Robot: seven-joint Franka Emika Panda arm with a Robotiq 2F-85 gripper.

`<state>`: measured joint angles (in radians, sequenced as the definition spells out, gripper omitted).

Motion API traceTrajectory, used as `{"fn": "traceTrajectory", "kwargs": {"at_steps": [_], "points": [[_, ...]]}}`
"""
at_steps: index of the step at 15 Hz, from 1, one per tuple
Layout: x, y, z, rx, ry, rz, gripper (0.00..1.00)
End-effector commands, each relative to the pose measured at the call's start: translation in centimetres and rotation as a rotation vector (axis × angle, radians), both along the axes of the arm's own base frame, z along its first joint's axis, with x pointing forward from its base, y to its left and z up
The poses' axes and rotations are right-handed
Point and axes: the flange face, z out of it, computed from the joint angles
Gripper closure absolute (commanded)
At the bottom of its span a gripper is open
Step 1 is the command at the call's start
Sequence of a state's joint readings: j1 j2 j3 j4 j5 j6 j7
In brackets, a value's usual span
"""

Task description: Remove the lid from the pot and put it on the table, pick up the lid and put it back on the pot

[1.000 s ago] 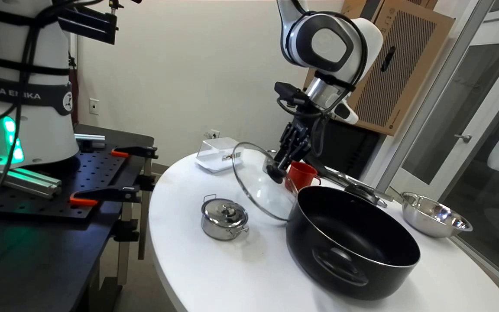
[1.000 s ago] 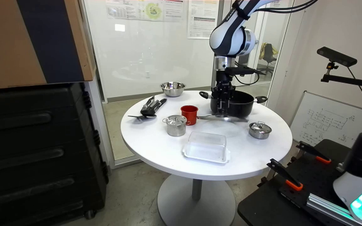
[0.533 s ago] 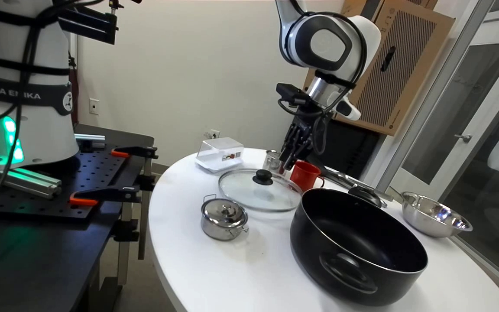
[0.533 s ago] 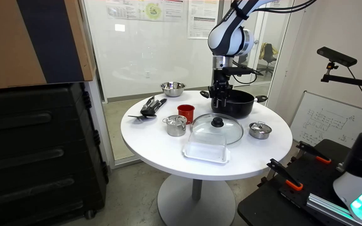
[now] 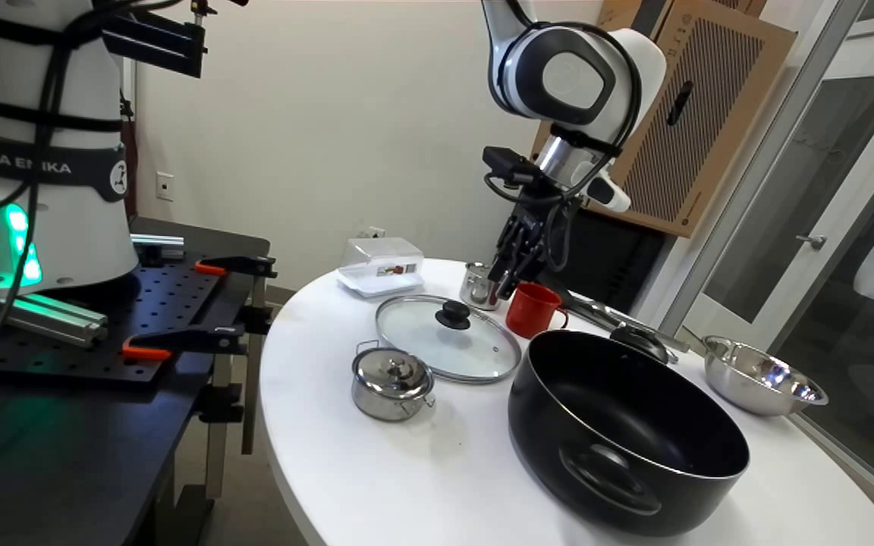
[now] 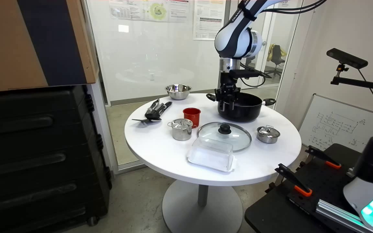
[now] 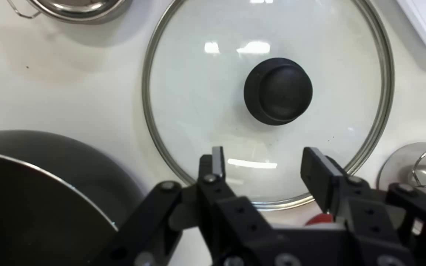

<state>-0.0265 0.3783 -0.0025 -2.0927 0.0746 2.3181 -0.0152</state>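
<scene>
Jaws: standing apart, nothing between them; held above the tabletop [image 6: 160,142], clear of the lid [image 5: 448,345].

Knob [image 7: 278,91]: black, rounded, upright at the lid's centre. In judgement, the place to take hold: one jaw to each side, low under the cap, well centred. Surface looks smooth, perhaps a little slippery; a firm, even squeeze should serve.

Lid: clear glass, thin metal rim [image 7: 146,87]. Off the pot [image 6: 246,111], lying flat on the tabletop, knob up, between the pot and a clear-covered dish [image 6: 210,155]. Likely stiff, fairly weighty for its thinness, breakable if dropped or knocked; an off-centre grip would probably let it swing and tilt. Lettering: none legible.

Pot: black, wide, uncovered, just beside the lid and apart from it. No marking readable.

Clear-covered dish: small coloured label [image 5: 397,270] with print, too small to read.

Arm link [image 6: 239,19]: "FRANK", the rest hidden.

Arm base [image 5: 77,227]: "FRANKA EMIKA" on a dark band, one letter masked.

Cardboard box [image 5: 702,144]: faint sideways print, not legible.

Posters [image 6: 209,19]: chart and text, illegible.

Whiteboard [image 6: 342,126]: handwritten diagram and notes, illegible.
</scene>
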Motion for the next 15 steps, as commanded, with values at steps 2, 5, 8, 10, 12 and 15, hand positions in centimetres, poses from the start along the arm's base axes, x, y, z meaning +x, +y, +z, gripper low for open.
{"fn": "traceTrajectory", "kwargs": {"at_steps": [2, 5, 8, 10, 12, 15], "points": [[-0.5, -0.4, 0.4, 0.001, -0.003, -0.032, 0.04], [-0.8, -0.6, 1.4, 0.015, -0.005, -0.032, 0.00], [-1.5, -0.7, 3.1, 0.028, -0.011, -0.018, 0.00], [-2.2, -0.6, 4.0, 0.028, -0.006, 0.028, 0.00], [-3.1, -0.3, 4.8, 0.020, 0.015, 0.115, 0.00], [-4.5, 0.0, 5.7, 0.006, 0.047, 0.233, 0.00]]}}
